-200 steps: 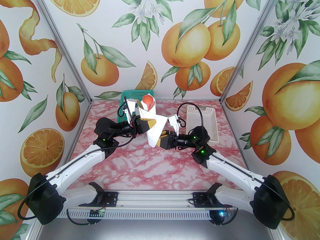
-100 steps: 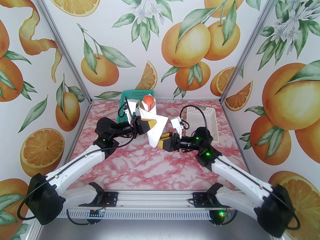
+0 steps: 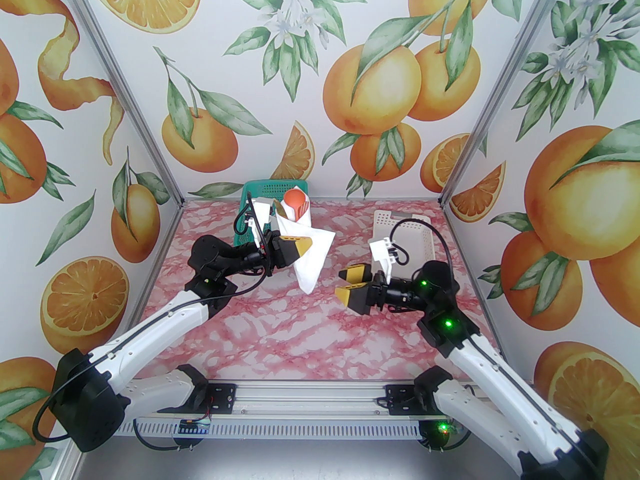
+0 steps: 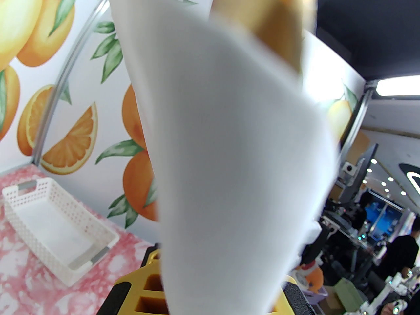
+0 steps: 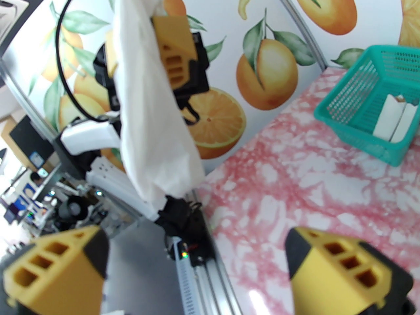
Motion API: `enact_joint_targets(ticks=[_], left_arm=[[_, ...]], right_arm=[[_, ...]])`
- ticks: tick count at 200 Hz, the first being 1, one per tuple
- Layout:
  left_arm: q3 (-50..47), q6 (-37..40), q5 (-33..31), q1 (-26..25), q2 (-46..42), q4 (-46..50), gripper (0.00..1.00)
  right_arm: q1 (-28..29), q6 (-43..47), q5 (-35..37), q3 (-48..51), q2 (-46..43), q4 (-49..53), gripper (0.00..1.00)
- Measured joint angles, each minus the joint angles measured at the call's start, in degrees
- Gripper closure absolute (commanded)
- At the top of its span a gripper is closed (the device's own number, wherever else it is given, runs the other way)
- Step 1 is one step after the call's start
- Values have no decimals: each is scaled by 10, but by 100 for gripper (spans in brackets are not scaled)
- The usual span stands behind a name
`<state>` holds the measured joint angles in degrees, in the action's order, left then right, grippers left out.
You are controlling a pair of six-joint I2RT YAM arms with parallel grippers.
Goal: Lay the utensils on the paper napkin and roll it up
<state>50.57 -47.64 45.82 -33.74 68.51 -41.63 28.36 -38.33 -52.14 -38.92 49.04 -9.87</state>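
The white paper napkin (image 3: pixel 311 259) hangs above the table as a rolled, cone-like bundle, its loose corner pointing down. My left gripper (image 3: pixel 303 248) is shut on its middle. Out of the top stick the utensils (image 3: pixel 296 204): an orange spoon bowl and orange fork tines, with a darker tip beside them. My right gripper (image 3: pixel 349 283) hovers open to the right of the napkin's lower end, apart from it, nothing between its fingers. The right wrist view has the napkin (image 5: pixel 151 110) hanging with the left arm's yellow finger (image 5: pixel 174 54) pressed against it. Blurred napkin (image 4: pixel 229 143) covers the left wrist view's centre.
A green basket (image 3: pixel 249 195) stands at the back behind the bundle; it (image 5: pixel 357 90) holds white wrapped bundles (image 5: pixel 393 120). A white perforated basket (image 3: pixel 425 233) sits at the back right, just behind the right wrist. Pink marble tabletop (image 3: pixel 300 328) lies bare in front.
My right gripper has let go of the napkin's lower end, opened wide and pulled back to the right and nearer. The left gripper keeps the bundle in nearly the same place.
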Motion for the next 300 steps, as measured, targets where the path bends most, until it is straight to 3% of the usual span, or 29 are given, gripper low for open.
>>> enact_joint_targets(ticks=[37, 77, 110, 155, 258, 269, 300], left_arm=[[0, 0, 0, 0, 0, 0, 100], [0, 0, -4, 0, 0, 0, 100], [0, -2, -9, 0, 0, 0, 100], [0, -3, -9, 0, 0, 0, 100], [0, -4, -7, 0, 2, 13, 100], [0, -5, -6, 1, 3, 14, 86], [2, -14, -3, 4, 10, 18, 66]], right_arm=[[48, -2, 0, -47, 86, -37, 0], [63, -12, 0, -69, 126, -97, 4], [68, -23, 0, -75, 141, -128, 18], [69, -33, 0, -82, 145, -145, 47], [68, -28, 0, -83, 139, -134, 87], [68, -29, 0, -83, 138, -132, 90], [68, -35, 0, -75, 138, -137, 100]])
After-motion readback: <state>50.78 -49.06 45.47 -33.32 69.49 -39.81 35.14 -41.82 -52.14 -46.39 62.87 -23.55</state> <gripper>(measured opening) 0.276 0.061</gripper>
